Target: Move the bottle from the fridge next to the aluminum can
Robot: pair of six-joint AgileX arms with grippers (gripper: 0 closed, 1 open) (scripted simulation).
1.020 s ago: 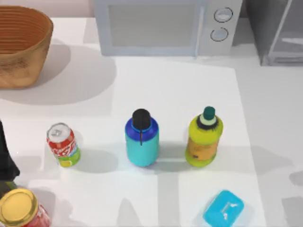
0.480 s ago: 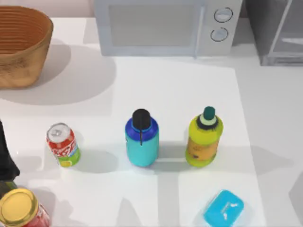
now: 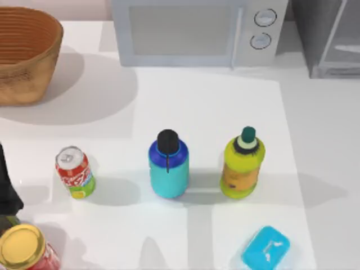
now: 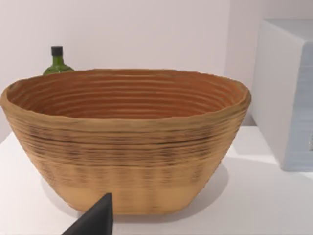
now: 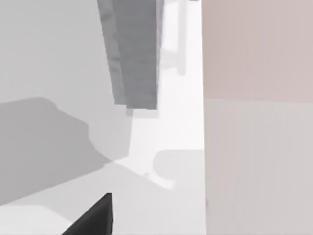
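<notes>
Nearly unchanged: bottle (image 3: 168, 165) remains between can (image 3: 74, 172) and yellow-green bottle (image 3: 242, 164).

White table (image 3: 225, 101) w/ soft shadows, pale pinkish wall (image 4: 146, 29) behind, even bright light.

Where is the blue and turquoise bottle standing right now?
In the top view the bottle stands upright on the table, between the aluminum can on its left and the yellow-green bottle on its right.
</notes>
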